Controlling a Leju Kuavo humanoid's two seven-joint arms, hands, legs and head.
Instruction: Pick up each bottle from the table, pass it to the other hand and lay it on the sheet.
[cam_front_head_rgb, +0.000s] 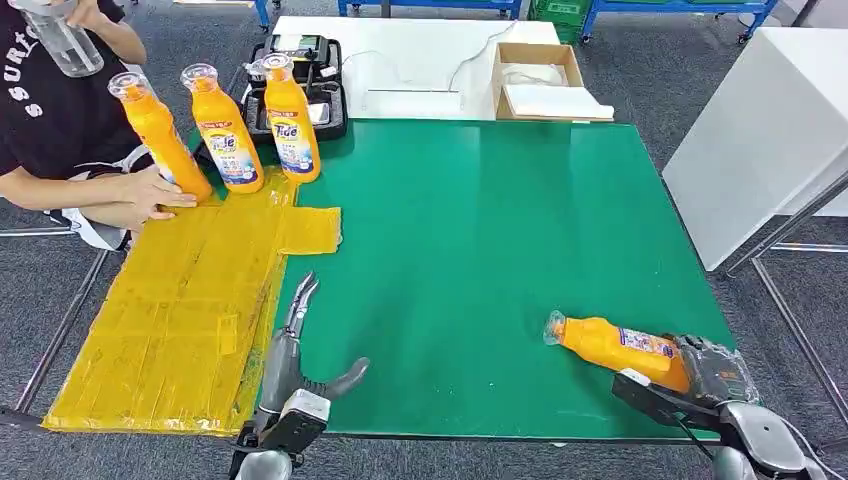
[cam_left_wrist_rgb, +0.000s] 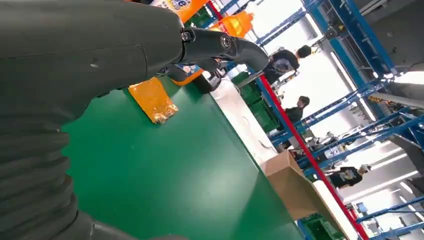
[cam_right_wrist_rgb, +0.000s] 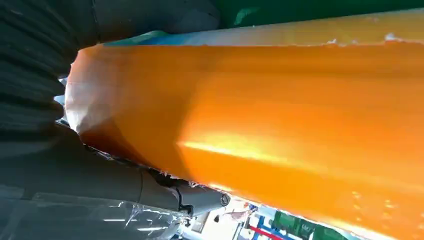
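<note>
At the upper left of the head view a person (cam_front_head_rgb: 60, 120) is sitting beside the surface (cam_front_head_rgb: 480, 260), one hand resting on the yellow sheet (cam_front_head_rgb: 190, 300) and touching the base of the leftmost of three upright orange bottles (cam_front_head_rgb: 160, 135). The other two, (cam_front_head_rgb: 226, 125) and (cam_front_head_rgb: 289, 117), are standing just right of it along the sheet's far edge. The sheet is lying over the left part of the green surface, with one flap (cam_front_head_rgb: 308, 229) reaching out to the right. At the lower centre the left hand (cam_front_head_rgb: 300, 350) is hovering over the sheet's right edge, fingers spread apart and holding nothing. Behind the green surface a black tray (cam_front_head_rgb: 325, 100) and a cardboard box (cam_front_head_rgb: 540, 80) are sitting on a white table (cam_front_head_rgb: 420, 60). At the lower right a fourth bottle (cam_front_head_rgb: 610, 345) is lying on its side, cap pointing left, and the right hand (cam_front_head_rgb: 700, 380) is clamping around its base; the right wrist view is showing its orange body (cam_right_wrist_rgb: 280, 130) pressed close against the hand.
</note>
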